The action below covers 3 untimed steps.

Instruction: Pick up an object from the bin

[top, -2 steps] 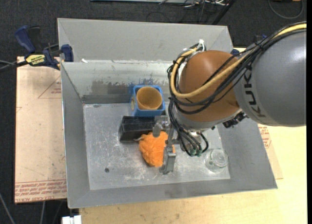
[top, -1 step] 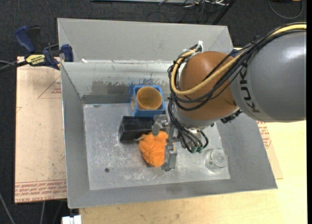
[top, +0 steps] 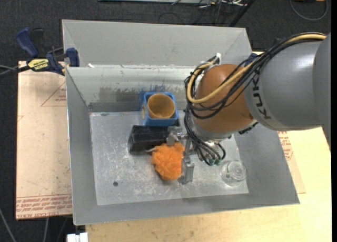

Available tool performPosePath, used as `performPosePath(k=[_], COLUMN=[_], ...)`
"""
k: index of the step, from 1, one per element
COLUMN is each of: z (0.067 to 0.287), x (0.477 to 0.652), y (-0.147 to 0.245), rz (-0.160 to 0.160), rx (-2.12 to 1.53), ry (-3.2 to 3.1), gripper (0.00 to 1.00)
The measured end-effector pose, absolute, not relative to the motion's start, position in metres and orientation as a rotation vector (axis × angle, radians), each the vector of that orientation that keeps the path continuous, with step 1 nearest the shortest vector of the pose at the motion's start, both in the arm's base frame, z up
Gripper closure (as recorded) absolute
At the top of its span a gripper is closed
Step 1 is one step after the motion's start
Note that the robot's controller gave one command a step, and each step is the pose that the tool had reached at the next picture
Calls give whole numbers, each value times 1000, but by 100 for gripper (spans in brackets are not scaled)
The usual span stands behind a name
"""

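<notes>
My gripper (top: 186, 171) is low over the bin floor near the front middle, reaching down from under the orange wrist cover. It touches or nearly touches the right edge of an orange fuzzy lump (top: 167, 162). A black block (top: 146, 138) lies just left and behind the lump. Behind that stands a blue holder (top: 152, 118) with a tan cup (top: 160, 106) in it. A small green thing (top: 213, 161) shows partly under the wrist, to the right of the gripper.
A clear round glass piece (top: 233, 172) lies at the front right of the bin floor. The arm and its cables cover the bin's right middle. The left half of the floor is bare metal.
</notes>
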State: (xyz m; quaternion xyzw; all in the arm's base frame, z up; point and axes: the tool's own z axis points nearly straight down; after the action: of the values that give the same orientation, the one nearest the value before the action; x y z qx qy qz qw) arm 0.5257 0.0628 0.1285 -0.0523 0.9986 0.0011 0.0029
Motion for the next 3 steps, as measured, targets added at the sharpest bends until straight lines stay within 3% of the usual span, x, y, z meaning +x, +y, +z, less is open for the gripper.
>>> performPosePath(k=[1, 2, 3], z=[92, 103, 103], x=[526, 513, 513], y=[56, 78, 78], rz=[1, 5, 4], rx=[-250, -610, -610], ry=[3131, 3073, 3074], gripper=[0, 100, 100])
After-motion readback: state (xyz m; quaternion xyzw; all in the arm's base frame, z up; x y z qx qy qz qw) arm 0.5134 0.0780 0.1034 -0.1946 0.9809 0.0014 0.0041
